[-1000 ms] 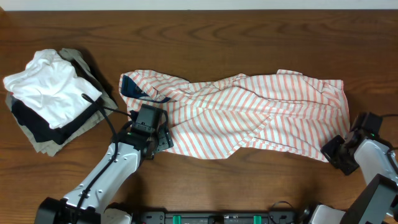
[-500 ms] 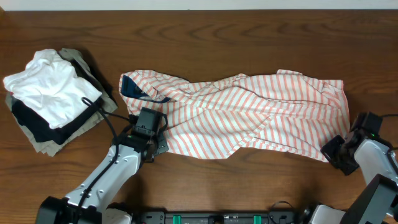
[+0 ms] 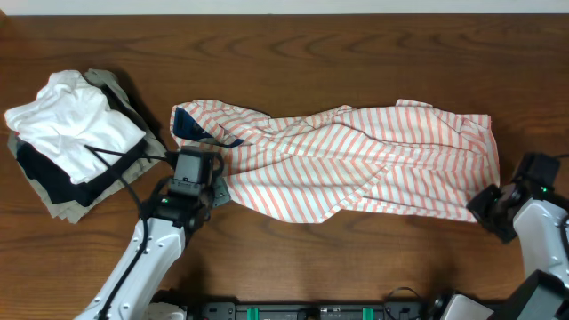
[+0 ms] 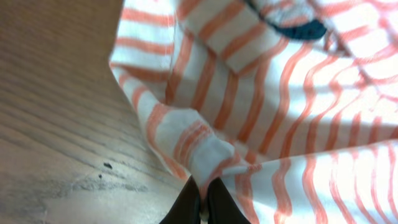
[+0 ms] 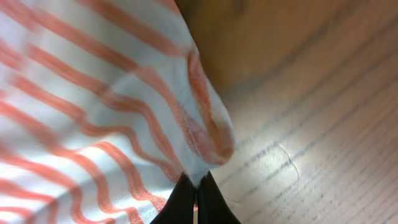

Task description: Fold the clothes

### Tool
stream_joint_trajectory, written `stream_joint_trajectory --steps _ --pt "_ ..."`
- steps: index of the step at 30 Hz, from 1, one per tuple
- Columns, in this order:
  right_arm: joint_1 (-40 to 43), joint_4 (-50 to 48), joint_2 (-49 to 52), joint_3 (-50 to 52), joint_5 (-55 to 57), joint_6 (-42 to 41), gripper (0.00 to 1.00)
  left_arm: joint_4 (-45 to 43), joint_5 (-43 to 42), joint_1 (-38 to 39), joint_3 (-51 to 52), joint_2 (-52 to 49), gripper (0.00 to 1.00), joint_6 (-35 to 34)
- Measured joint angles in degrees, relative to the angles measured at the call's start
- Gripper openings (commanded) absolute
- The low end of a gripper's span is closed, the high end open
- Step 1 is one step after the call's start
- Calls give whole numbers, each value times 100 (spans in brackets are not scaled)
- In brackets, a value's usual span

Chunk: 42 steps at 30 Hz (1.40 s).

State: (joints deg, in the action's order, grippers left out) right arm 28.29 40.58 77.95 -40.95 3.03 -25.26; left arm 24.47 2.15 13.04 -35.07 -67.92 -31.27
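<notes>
My left gripper (image 4: 203, 194), spread a second ago, now pinches the hem of the white, orange-striped fabric shirt (image 3: 356, 164) right of the folded-garment pile (image 3: 71, 142); right gripper (image 5: 196, 190) pinches its corner farthest from the pile, so I judge the fold can start.

All we've got for a setting is a dark brown wood table (image 3: 356, 258) filling nearly the whole overhead shot, grain running left to right. A thin pale strip (image 3: 284, 5) runs along the far edge; wall or floor, we can't tell. The light's soft and even, with a mild sheen on the wood.
</notes>
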Motion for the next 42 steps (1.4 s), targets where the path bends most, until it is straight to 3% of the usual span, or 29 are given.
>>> stream_joint_trajectory --steps 18,28,33,35,36,38,42 --pt "0 -931 -42 -118 -599 9 1 -1502 0 -39 -4 -2 6 153" --pt "0 -1587 -37 -131 -798 -2 1 -2951 44 -245 -31 -365 6 168" --pt "0 -1611 44 -133 -835 -22 1 -2586 -459 -249 -33 -750 7 170" --pt "0 -1593 105 -133 -841 -22 1 -2260 -813 -247 -33 -767 16 181" --pt "0 -1593 125 -133 -844 -22 1 -2120 -962 -245 -33 -767 29 201" --pt "0 -1593 140 -133 -846 -22 1 -1923 -1174 -245 -33 -767 41 195" --pt "0 -1591 140 -133 -870 -22 1 -1781 -1410 -247 -33 -767 46 70"
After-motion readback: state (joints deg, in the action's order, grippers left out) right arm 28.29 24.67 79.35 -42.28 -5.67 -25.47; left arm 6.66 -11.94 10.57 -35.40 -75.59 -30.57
